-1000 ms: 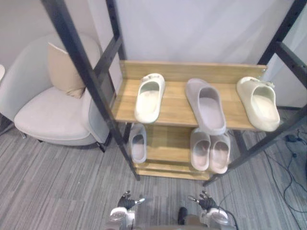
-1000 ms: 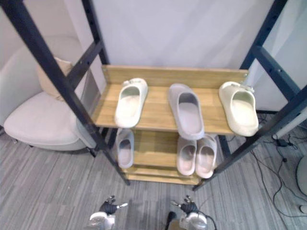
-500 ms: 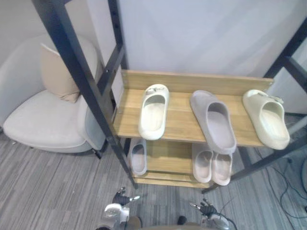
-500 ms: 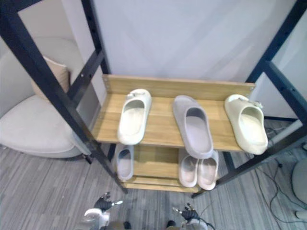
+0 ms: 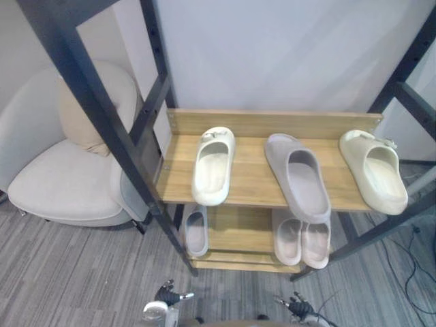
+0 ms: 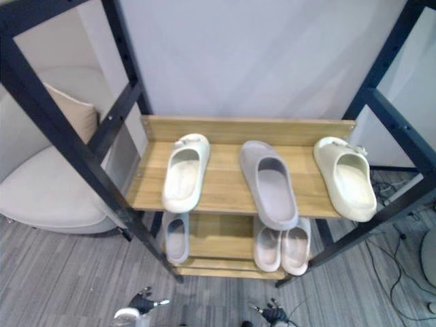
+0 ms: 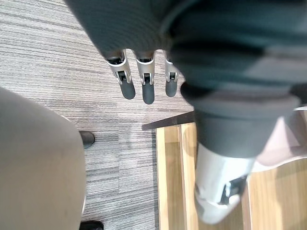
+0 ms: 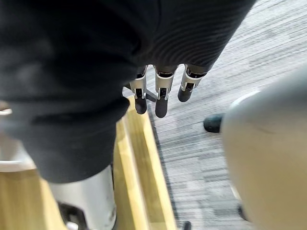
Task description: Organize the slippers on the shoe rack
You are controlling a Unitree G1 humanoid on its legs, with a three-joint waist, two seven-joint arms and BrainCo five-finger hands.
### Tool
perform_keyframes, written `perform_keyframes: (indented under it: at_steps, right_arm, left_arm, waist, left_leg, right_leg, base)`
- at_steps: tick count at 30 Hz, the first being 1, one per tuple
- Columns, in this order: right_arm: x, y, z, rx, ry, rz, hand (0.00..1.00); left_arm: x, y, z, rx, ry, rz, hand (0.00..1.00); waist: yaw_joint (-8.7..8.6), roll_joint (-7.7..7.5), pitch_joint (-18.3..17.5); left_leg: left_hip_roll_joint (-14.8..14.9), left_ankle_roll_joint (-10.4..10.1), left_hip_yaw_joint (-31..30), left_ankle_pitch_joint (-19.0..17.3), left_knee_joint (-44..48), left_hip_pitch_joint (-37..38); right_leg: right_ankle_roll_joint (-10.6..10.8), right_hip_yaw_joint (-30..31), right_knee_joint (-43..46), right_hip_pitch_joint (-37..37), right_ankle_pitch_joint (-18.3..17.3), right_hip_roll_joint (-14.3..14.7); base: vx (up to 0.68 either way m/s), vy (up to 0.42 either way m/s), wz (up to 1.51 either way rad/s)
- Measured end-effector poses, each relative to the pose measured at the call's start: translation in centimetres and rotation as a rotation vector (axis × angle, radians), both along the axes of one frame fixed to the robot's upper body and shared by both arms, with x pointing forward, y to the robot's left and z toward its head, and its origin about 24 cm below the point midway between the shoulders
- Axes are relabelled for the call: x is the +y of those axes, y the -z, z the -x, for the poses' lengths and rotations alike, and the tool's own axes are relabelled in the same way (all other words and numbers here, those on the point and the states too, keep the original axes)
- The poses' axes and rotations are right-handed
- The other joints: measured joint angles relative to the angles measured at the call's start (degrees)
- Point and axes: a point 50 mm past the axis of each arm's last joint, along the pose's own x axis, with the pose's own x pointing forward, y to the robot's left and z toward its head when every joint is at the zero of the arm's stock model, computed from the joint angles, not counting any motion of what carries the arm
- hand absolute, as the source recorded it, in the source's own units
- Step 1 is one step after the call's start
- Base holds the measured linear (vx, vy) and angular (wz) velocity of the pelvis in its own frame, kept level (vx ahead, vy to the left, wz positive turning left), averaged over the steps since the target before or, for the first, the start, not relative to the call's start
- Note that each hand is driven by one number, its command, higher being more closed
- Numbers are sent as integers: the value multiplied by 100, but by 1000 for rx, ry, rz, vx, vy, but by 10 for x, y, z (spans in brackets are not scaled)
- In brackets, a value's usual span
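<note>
So far | shoe rack top: we counted left cream slipper, upper grey slipper, right cream slipper, mates apart | below: lower grey slipper, pink pair | left hand, right hand: fingers straight, empty | pairing undone.

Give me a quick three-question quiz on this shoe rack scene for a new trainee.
1. True or false: the left hand is holding a slipper.
2. How many slippers lie on the upper shelf?
3. What stands beside the shoe rack, on the robot's left? A. an armchair B. a bin C. a ladder

Key: 1 false; 2 three; 3 A.
</note>
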Motion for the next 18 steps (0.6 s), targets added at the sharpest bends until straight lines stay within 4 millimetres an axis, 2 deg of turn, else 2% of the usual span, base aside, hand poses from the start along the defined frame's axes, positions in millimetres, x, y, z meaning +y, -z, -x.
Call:
perform_keyframes:
  at_steps: [4,6,7,8,12,18]
  right_arm:
    - [-9,-23,-16,-161,7,58,0]
    - [-14,-49,-27,-305,9,102,0]
    - [-14,-54,-29,-332,7,110,0]
    - [-16,-70,-33,-412,-11,143,0]
    - [-19,-118,-33,-619,-19,217,0]
    - [-10,-172,-29,-837,-92,278,0]
  left_arm:
    - [1,0,1,1,-5,-6,0]
    - [1,0,2,-1,-15,-14,0]
    - [2,0,3,-2,-17,-15,0]
    - [2,1,6,0,-30,-16,0]
    - [-1,0,7,-15,-39,-4,0]
    - [-7,-3,5,-65,-61,21,0]
  waist:
    - [-128,-54,-29]
    - [-209,-97,-43]
    - [-222,-100,-46]
    - [-258,-107,-49]
    - [-324,-132,-70]
    - [-374,-118,-87]
  left_leg:
    - [-6,0,109,-2,-37,-33]
    - [-6,1,206,-3,-37,-28]
    - [-7,1,213,-3,-37,-28]
    - [-9,2,237,-4,-37,-14]
    - [6,7,375,-19,-38,70]
    - [95,-22,657,-153,-3,97]
  right_leg:
    - [12,115,-87,-39,68,9]
    - [12,197,-83,-123,82,12]
    - [10,224,-81,-120,86,14]
    - [15,298,-80,-124,99,16]
    - [26,409,-70,-117,108,21]
    - [36,663,56,-267,133,86]
  base:
    - [33,21,-16]
    - [32,17,-22]
    - [29,17,-28]
    - [22,14,-22]
    - [-12,3,-18]
    - [-73,-9,-26]
